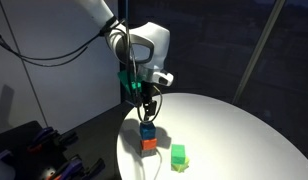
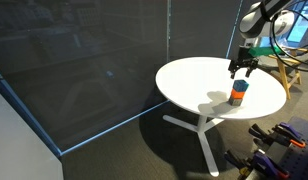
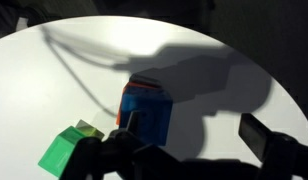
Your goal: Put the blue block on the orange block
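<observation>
The gripper (image 1: 146, 107) hangs just above the stack with its jaws spread apart and nothing between them, a black cable (image 1: 157, 97) looping down beside it from the wrist. Right below, the blue block (image 1: 148, 130) sits squarely on the orange block (image 1: 148, 144), a solid blue cube that covers the orange-red one so fully in the wrist view that only a thin edge shows. The stack stands near the edge of a round white table (image 1: 229, 120), and a bright green block (image 1: 178, 156) lies close by to its right and nearer, apart from it, while the arm's shadow falls across the tabletop.
</observation>
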Available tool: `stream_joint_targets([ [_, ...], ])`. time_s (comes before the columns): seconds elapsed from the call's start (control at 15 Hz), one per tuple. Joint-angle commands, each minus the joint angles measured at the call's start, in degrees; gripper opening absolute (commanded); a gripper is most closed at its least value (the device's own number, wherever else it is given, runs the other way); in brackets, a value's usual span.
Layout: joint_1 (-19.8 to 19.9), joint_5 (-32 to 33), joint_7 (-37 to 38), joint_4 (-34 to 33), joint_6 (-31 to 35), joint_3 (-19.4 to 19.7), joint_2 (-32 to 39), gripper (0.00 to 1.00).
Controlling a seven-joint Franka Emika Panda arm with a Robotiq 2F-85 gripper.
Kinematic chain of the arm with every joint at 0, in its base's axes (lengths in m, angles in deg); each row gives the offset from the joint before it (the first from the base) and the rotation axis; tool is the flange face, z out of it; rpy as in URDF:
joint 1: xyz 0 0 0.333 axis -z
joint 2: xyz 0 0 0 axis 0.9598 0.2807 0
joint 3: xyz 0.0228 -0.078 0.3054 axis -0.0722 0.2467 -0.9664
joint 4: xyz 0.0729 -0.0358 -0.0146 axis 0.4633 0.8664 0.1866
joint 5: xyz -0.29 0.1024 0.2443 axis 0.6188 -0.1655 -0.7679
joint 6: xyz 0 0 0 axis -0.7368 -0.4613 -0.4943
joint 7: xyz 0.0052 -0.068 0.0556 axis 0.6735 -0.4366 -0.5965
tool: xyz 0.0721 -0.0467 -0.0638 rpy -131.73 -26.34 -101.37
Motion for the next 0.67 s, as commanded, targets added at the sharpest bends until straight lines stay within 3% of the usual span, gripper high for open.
stream_joint_targets([
  [0.0,-0.5,1.0,-2.8,1.0,-1.9,-0.7,-2.5,1.0],
  [0.6,-0.6,0.1,-1.9,0.2,-0.8,-0.8,-0.5,1.0],
])
